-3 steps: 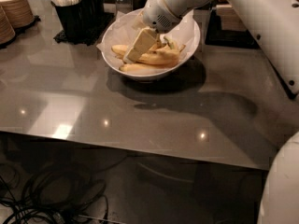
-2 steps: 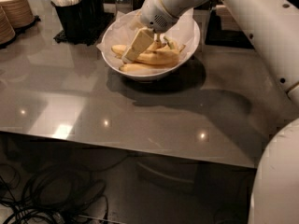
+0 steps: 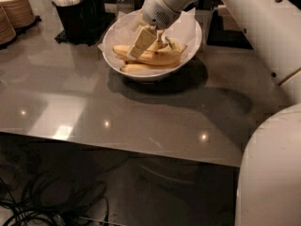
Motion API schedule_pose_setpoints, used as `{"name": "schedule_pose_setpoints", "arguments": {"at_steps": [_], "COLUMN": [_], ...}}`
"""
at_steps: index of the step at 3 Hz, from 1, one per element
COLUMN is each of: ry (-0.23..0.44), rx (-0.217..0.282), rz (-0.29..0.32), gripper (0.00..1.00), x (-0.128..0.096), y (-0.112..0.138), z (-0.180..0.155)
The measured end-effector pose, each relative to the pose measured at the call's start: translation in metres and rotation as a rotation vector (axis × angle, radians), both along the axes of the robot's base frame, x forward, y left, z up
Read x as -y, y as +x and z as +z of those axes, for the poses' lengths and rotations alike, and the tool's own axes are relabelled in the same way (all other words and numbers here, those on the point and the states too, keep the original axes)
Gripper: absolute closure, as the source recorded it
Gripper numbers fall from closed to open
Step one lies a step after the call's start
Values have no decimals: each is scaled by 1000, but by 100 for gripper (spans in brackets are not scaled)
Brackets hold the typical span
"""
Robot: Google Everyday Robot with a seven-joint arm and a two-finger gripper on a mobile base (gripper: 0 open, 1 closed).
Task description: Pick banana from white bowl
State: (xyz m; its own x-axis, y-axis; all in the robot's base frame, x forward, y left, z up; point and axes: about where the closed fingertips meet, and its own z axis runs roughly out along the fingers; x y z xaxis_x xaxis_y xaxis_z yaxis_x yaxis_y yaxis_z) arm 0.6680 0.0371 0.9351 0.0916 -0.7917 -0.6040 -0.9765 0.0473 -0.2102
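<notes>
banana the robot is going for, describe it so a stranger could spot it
On the grey table stands a paper-lined white bowl, the gripper down inside it. The banana lies across its middle, beside the gripper: thicker and more curved than the paler banana in front.

Glossy grey worktop (image 3: pixel 117 112) carries a wide white bowl (image 3: pixel 155 75) far centre, with a black caddy (image 3: pixel 77 18) and stacked tan bowls (image 3: pixel 16 11) far left; the end effector (image 3: pixel 141 48) is in the bowl.

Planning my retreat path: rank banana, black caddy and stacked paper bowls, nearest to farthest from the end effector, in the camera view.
The end effector sits inside the white bowl.
1. Banana, just beneath it.
2. Black caddy, back left.
3. Stacked paper bowls, far left edge.
</notes>
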Motion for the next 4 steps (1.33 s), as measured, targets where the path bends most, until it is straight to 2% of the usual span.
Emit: {"name": "schedule_pose_setpoints", "arguments": {"at_steps": [2, 4], "ry": [-63, -98], "rx": [-3, -34], "rz": [21, 19], "gripper": [29, 31], "x": [7, 18], "y": [6, 6], "z": [-17, -41]}}
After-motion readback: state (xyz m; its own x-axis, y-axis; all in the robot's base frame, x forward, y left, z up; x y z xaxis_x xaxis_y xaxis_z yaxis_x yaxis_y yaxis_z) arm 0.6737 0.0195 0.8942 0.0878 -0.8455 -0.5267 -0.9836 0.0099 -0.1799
